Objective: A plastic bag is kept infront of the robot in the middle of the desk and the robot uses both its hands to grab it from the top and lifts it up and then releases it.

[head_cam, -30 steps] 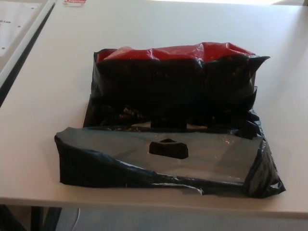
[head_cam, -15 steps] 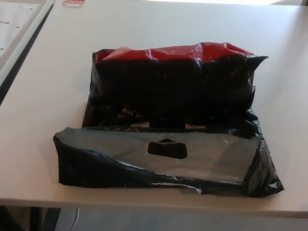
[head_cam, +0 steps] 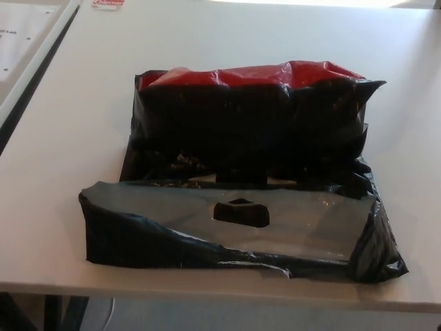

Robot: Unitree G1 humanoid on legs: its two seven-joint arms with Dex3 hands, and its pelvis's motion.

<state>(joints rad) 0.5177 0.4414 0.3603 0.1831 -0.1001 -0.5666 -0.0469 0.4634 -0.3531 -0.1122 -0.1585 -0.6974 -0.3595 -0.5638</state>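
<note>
Neither robot hand appeared anywhere in the head view, so whether either was open, closed or holding anything could not be told. Nothing touched the bag.

A black plastic bag (head_cam: 241, 172) lay in the middle of a white desk (head_cam: 62, 145), its near end reaching close to the desk's front edge. The bag's far part stood up as a bulky, wrinkled block, with a strip of red (head_cam: 255, 72) showing along its top back edge. Its near part lay folded flat toward the camera, catching grey glare on its glossy upper surface. A cut-out handle hole (head_cam: 241, 212) sat in the centre of this flat flap.

Beyond the desk's left edge, across a dark gap, lay a second white surface (head_cam: 27, 34) marked with small dots. At the top edge of the view, on the desk, a small red and white label (head_cam: 107, 3) was partly visible, its wording too small to read.
</note>
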